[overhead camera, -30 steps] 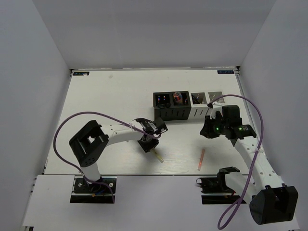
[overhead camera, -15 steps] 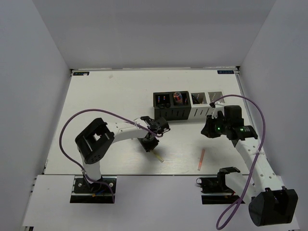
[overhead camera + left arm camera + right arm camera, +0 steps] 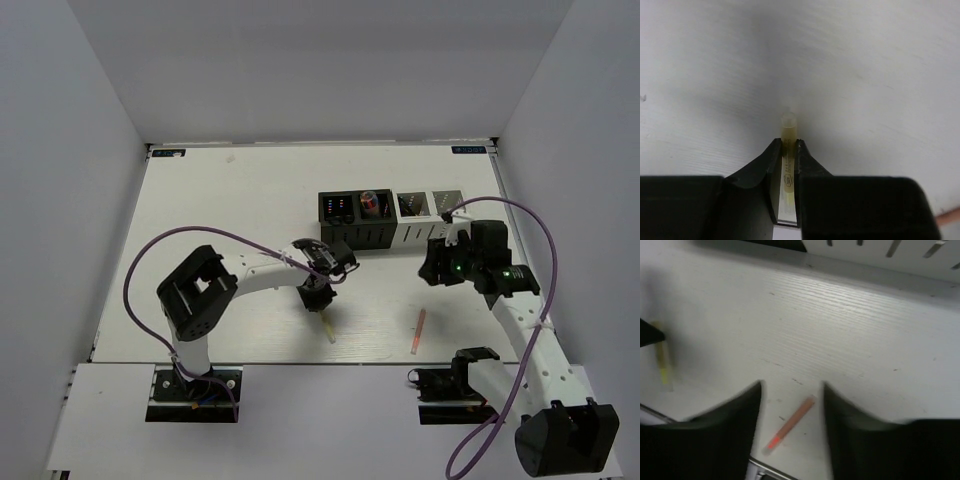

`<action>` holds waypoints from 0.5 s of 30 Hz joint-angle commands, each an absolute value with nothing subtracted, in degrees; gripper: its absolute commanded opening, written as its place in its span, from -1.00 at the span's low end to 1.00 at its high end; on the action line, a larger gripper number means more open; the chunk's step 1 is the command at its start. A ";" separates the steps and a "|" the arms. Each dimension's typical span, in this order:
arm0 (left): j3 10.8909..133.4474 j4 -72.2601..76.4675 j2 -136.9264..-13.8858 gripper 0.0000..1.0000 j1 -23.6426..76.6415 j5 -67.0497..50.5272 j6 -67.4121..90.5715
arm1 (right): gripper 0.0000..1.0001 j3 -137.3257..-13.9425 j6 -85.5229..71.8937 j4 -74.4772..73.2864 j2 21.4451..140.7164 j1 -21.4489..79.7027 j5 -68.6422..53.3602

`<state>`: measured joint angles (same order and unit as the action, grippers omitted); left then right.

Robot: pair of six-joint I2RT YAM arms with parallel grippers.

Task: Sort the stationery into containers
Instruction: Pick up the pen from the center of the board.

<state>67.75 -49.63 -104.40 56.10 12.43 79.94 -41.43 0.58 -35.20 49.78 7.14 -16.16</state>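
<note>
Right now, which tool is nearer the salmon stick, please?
Right. The right tool hangs open just beyond the salmon stick; the left tool, shut on the beige stick, is farther left.

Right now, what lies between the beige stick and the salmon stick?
Nothing: bare table separates the beige stick and salmon stick, seen in the top external view.

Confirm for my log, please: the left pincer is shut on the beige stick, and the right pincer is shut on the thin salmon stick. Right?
Not quite. The right pincer is open and holds nothing; the thin salmon stick lies on the table, as the right wrist view shows. The left pincer is indeed shut on the beige stick.
</note>
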 commanded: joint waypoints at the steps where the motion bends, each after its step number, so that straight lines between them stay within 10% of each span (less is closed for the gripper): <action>1: 74.59 -46.32 -101.08 -1.00 57.04 13.88 67.19 | -0.28 -41.58 2.55 -33.49 47.47 6.86 -8.46; 3: 80.40 -48.94 -99.94 -1.00 57.74 15.37 62.79 | -0.97 -40.79 2.37 -32.17 46.33 6.86 -4.60; 15: 104.94 -24.09 -105.11 -1.00 58.62 19.60 29.72 | -0.36 -37.36 0.44 -23.30 42.90 6.06 18.51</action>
<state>104.05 -39.75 -103.83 58.39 18.00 41.78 -38.24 1.34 -28.47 44.10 6.37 8.38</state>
